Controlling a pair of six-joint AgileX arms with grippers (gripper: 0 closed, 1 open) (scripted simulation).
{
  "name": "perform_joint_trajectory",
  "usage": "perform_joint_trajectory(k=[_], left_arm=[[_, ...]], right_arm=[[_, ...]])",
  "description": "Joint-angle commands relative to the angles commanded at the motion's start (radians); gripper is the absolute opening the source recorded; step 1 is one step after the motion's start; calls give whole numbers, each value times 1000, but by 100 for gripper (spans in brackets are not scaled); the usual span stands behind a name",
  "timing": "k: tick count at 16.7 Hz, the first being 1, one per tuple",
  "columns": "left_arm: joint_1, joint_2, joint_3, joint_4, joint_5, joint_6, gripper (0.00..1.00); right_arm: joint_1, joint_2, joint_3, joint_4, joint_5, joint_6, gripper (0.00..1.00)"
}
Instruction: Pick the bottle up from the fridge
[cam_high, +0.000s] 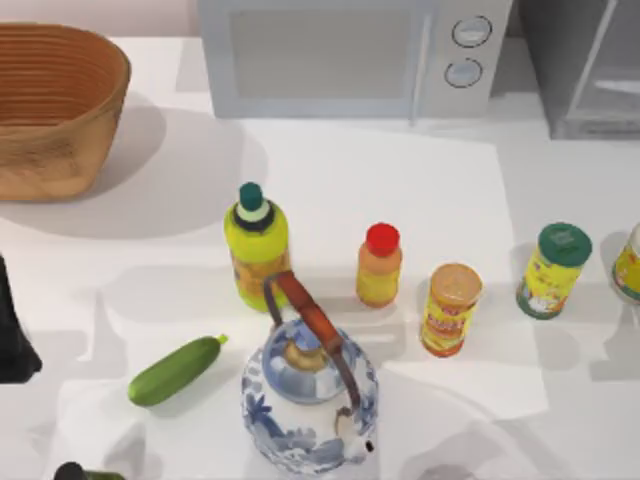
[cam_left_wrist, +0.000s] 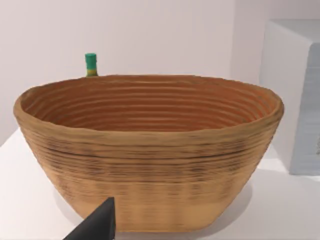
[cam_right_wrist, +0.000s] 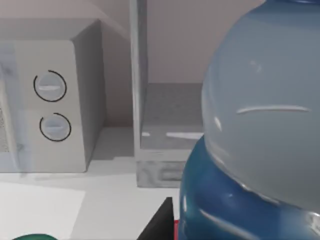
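While the right wrist view sits close against the bottle, its clear body and bluish label band cover the right part of that picture, with the fridge behind it, door swung wide and grey interior floor bare. A dark finger of the right pincer shows beside the bottle's base; whether the pincer is clamped on it cannot be told.

Desk contents, top view:
- Fridge, far right corner, beside the white microwave with two round knobs.
- Woven basket, far left.
- Yellow-green bottle, dark green cap, centre.
- Small orange bottle, red cap, just right of it.
- Orange-lidded canister, then a green-lidded canister, further right.
- Blue-and-white teapot, brown handle, near edge, in front of the yellow-green bottle.
- Cucumber, left of the teapot.

Left arm: parked at the left edge. Its wrist view faces the basket; one dark fingertip of the left pincer is visible, state cannot be told.
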Motion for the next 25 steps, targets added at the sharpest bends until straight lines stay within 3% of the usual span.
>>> perform_joint_trajectory(k=[6,11,19,25], left_arm=[[0,0,0,0,0,0,100],[0,0,0,0,0,0,100],[0,0,0,0,0,0,100],[0,0,0,0,0,0,100]], right_arm=[[14,35,23,32,-1,2,0],[148,275,202,288,16,1,0],[432,1053,559,1005,182,7,0],[551,1679,705,1256,407,9,0]])
